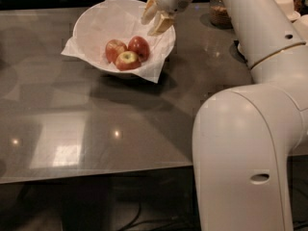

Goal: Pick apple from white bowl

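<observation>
Over the right rim of the bowl our end effector hangs parted and empty; we judge the apple hard, glossy, slippery, best gripped across its middle.

The glossy grey tabletop shows bright reflections. Directly on it, toward the far edge, sits a wide round white bowl lined with crinkled paper. A glass jar with brown contents stands well to its right. The gripper hovers above the bowl's right rim, fingers apart.

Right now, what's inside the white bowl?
Paper liner holding three apples: deep red apple, paler apple, yellow-topped apple. Liner hides the white bowl floor. Open hand hovers over its right rim.
</observation>
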You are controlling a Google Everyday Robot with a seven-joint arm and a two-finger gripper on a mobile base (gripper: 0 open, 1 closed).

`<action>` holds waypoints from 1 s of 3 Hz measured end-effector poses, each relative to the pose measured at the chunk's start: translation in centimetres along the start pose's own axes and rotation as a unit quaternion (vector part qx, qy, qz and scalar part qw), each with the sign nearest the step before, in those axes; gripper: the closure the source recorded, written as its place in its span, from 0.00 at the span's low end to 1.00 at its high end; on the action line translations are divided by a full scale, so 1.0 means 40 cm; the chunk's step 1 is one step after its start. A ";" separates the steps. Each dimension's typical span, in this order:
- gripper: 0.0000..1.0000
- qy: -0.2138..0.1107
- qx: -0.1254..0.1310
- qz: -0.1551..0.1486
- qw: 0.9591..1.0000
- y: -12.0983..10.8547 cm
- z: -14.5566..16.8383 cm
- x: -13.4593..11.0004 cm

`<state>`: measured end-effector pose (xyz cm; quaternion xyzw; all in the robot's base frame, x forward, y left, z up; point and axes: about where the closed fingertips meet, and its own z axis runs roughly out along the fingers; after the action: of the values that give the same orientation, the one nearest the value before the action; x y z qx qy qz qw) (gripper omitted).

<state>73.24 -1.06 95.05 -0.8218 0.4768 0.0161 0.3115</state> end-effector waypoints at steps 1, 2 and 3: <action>0.54 -0.012 0.005 0.017 1.000 0.009 0.006 0.001; 0.49 -0.018 0.009 0.029 0.999 0.020 0.010 0.000; 0.47 -0.015 0.018 0.037 0.999 0.035 0.019 -0.006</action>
<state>72.22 -0.95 93.81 -0.7974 0.5028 0.0317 0.3322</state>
